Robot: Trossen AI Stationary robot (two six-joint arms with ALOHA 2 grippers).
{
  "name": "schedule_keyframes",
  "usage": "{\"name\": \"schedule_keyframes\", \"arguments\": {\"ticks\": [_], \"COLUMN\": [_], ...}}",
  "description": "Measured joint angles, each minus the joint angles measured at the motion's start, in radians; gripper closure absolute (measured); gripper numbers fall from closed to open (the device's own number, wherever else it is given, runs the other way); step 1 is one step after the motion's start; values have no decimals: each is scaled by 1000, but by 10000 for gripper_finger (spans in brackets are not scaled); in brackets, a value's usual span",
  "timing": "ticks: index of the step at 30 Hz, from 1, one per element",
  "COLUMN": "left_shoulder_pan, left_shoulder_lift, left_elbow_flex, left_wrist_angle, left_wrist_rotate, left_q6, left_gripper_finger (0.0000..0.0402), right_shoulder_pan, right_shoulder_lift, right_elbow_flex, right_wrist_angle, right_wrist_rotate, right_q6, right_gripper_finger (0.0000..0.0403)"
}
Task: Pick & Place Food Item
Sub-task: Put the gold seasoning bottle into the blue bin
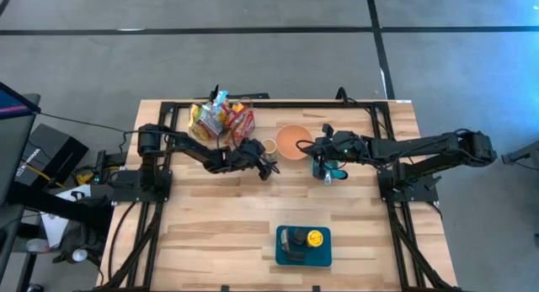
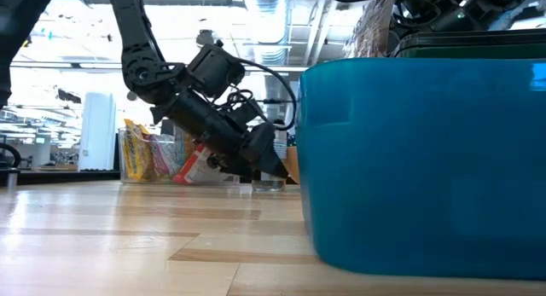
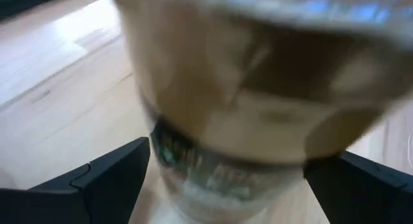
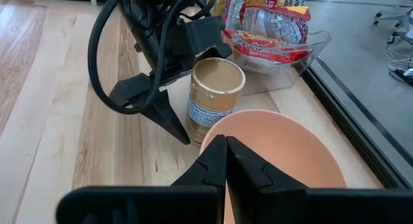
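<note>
A small round jar [image 4: 216, 98] with a tan lid and a printed label stands upright on the wooden table, just left of an orange bowl [image 1: 294, 140]. My left gripper [image 3: 226, 185] is open and slants down at the jar. Its two dark fingers stand one on each side of the jar, low at the label. The right wrist view shows one finger [image 4: 161, 108] beside the jar; the jar hides the other. My right gripper [image 4: 226, 153] is shut and empty, hovering over the bowl's right rim [image 4: 271, 130]. My left gripper has its open fingers [image 3: 110, 179] close against both sides of the jar's lower wall [image 3: 213, 175]. It comes slanting down from the table's left. Whether the fingers touch the jar, I cannot tell. The jar stands upright on the table.
A clear bin of snack packets [image 1: 221, 117] stands at the far side, behind the jar. A teal tray [image 1: 303, 246] holding a yellow item and a dark one sits near the front edge and fills the right of the low view [image 2: 426, 159]. Bare wood lies between them.
</note>
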State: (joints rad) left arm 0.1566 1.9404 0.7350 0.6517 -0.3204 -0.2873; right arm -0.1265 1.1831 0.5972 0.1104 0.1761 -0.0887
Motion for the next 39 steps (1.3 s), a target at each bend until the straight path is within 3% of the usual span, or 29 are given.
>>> {"name": "schedule_keyframes", "arguments": {"ticks": [18,39], "left_shoulder_pan": [8,8], "left_shoulder_lift": [8,8], "left_elbow_flex": [24,24], "left_wrist_angle": [13,11], "left_wrist_rotate": [-1,-1], "left_q6": [47,45], "left_gripper_finger": [28,120], "right_shoulder_pan": [-1,0], "right_shoulder_lift": [0,0], "right_elbow_flex": [0,0], "right_wrist_angle": [2,2], "right_wrist_rotate": [0,0], "right_q6": [1,3], "right_gripper_finger": [403,403]}}
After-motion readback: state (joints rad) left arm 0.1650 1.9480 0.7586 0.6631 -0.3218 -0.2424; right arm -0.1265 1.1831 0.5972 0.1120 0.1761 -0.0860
